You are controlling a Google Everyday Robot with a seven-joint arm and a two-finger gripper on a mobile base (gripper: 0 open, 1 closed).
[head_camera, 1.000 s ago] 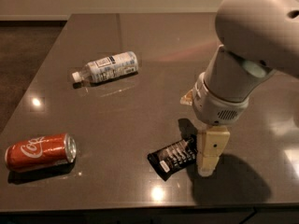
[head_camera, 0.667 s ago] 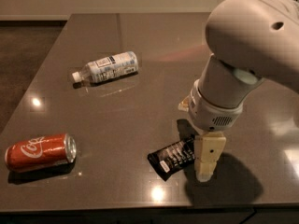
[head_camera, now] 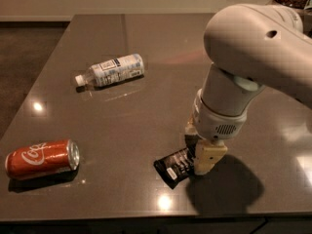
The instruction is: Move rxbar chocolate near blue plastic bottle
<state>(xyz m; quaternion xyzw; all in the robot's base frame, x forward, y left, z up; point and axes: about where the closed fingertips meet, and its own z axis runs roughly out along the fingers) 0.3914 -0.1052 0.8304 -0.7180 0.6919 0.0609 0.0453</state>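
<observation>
Tool (head_camera: 198, 156) is down at the right end of the rxbar chocolate (head_camera: 174, 166), which lies flat near the table's (head_camera: 146, 121) front edge; whether it grips the bar I cannot tell. The blue plastic bottle (head_camera: 113, 70) lies well apart, so the carry seems not yet done.

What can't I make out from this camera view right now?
All in the camera view:
The rxbar chocolate: its right end is hidden beneath the gripper, which sits low over it near the front edge of the table; whether it is gripped cannot be told.
The blue plastic bottle: label print too small to read.
The arm: cut off by the right edge.
</observation>
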